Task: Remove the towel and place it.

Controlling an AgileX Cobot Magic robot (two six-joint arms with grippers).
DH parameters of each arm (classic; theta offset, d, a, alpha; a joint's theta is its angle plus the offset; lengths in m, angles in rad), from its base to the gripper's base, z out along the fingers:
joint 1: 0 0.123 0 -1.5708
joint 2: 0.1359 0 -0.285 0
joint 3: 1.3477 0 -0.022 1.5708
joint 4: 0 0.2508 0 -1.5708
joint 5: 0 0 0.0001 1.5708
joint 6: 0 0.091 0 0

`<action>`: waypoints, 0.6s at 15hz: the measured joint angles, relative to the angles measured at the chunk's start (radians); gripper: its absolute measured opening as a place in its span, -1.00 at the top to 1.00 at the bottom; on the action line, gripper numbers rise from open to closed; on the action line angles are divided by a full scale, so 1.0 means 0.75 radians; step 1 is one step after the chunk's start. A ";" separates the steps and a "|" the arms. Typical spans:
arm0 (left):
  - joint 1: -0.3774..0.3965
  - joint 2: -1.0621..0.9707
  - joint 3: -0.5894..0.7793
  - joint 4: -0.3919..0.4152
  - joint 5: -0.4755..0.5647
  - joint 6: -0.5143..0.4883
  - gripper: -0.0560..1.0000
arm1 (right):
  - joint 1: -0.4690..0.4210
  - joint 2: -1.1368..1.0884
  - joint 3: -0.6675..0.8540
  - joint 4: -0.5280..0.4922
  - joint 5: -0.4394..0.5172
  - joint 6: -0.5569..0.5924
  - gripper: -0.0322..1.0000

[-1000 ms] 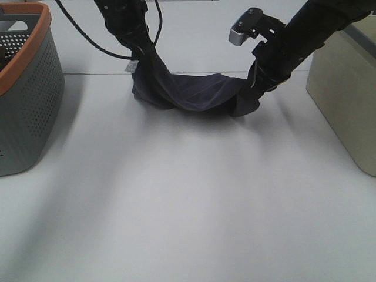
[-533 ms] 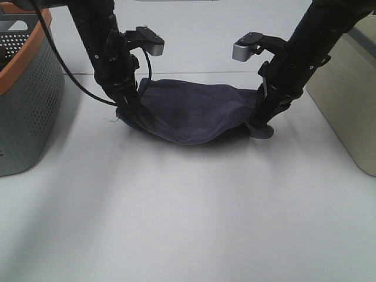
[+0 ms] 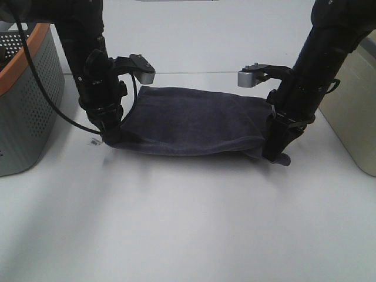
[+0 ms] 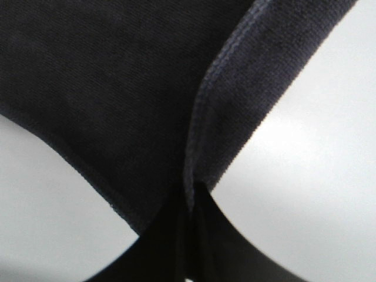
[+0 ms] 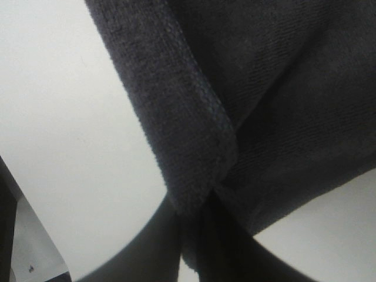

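Note:
The dark navy towel (image 3: 194, 120) lies stretched between both grippers on the white table, sagging flat in the middle. My left gripper (image 3: 110, 136) is shut on its left corner, low at the table; a small white tag (image 3: 94, 141) pokes out beside it. My right gripper (image 3: 276, 154) is shut on its right corner, also low. The left wrist view shows the towel's hemmed edge (image 4: 200, 117) pinched between the shut jaws. The right wrist view shows the other hemmed corner (image 5: 194, 153) pinched likewise.
A grey perforated basket (image 3: 26, 94) with an orange rim stands at the left edge. A beige box (image 3: 352, 100) stands at the right edge. The white table (image 3: 188, 223) stretches toward the front.
Both grippers have moved down and toward the front with the towel, drawing it from a hanging sling into a wide, flatter spread that now rests on the table.

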 joint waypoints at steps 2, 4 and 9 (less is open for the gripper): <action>0.000 -0.004 0.000 0.000 0.000 0.015 0.89 | 0.000 0.000 0.003 0.021 0.000 0.077 0.32; 0.000 -0.004 0.000 0.000 0.000 0.020 0.89 | 0.000 0.000 0.005 0.033 -0.003 0.195 -0.28; 0.000 -0.004 0.000 0.000 0.000 0.015 0.22 | 0.000 0.000 0.007 0.037 0.039 0.471 -0.79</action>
